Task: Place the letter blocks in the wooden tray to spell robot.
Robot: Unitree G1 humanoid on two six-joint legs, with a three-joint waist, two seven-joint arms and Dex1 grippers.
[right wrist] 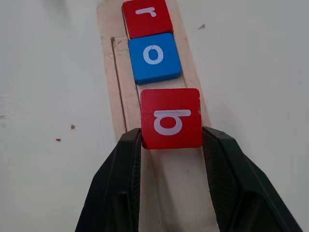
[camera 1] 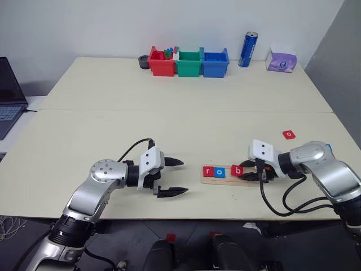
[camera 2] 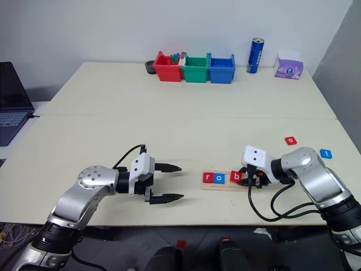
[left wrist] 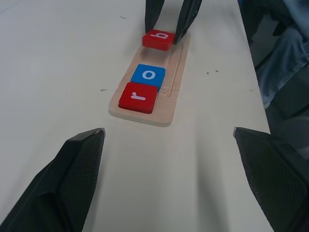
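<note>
The right pincer [camera 1: 251, 175] is pinching the red "b" block [right wrist: 171, 118] by its two side edges, one black finger [right wrist: 124, 179] pressed against each edge, and is holding it over the wooden tray [camera 1: 227, 179]. The block is sitting just beside the blue "o" block [right wrist: 154, 57], with a thin strip of pale wood showing between them; whether it is resting flat in the groove or tilting slightly above it cannot be told. The red "r" block [camera 1: 208, 171] is lying at the tray's left end, touching the blue "o" block, so the three are reading r, o, b from the robot's left. The rest of the tray, under the right pincer, is bare wood.

The left pincer [camera 1: 174, 176] is hovering above the worktop [camera 1: 113, 124] near the tray's left end, pointing toward it, with its two fingers spread wide and gripping nothing.

A second red "o" block [camera 1: 289, 134] is lying on the worktop beyond the right arm, well apart from the tray, and a blue block [camera 2: 326, 153] is lying near it, further to the right.

Along the far edge of the worktop, a red bin [camera 1: 161, 63], a green bin [camera 1: 189, 64] and a blue bin [camera 1: 215, 62] are standing side by side, with a blue can [camera 1: 248, 49] and a purple tissue pack [camera 1: 281, 60] to their right. A laptop [camera 1: 9, 93] is sitting at the left edge.
</note>
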